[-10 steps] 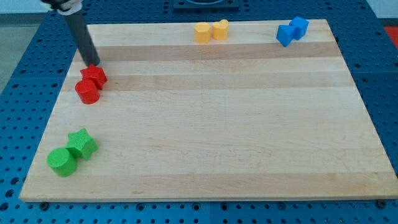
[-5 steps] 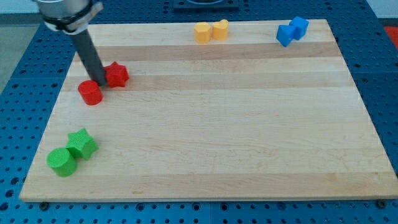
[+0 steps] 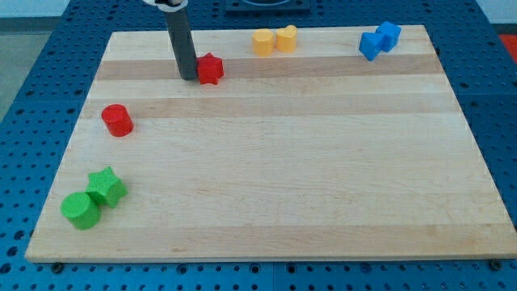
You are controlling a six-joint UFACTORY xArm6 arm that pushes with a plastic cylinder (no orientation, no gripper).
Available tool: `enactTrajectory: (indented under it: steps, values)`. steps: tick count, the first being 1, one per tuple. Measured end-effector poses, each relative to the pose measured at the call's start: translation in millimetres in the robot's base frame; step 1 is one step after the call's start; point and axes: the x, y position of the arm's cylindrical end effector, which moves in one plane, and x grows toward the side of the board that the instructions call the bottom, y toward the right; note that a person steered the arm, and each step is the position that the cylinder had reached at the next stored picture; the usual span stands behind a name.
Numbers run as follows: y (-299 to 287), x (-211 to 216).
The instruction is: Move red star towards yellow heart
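The red star (image 3: 211, 69) lies on the wooden board (image 3: 266, 178) near the view's top, left of centre. My tip (image 3: 188, 77) stands right against the star's left side. The yellow heart (image 3: 287, 38) sits at the board's top edge, to the upper right of the star, touching a second yellow-orange block (image 3: 263, 41) on its left. The star is still a short way left of and below that pair.
A red cylinder (image 3: 117, 120) stands alone at the left. A green star (image 3: 107, 186) and a green cylinder (image 3: 81, 210) sit together at the bottom left. Two blue blocks (image 3: 380, 40) sit at the top right corner.
My tip has pushed the red star right and up, away from the red cylinder and closer to the yellow heart. The red cylinder stayed where it was.
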Motion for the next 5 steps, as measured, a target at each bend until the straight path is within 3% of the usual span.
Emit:
enactTrajectory:
  steps: [2,5]
  values:
    - [32.2,-7.2]
    - [99.5,15.4]
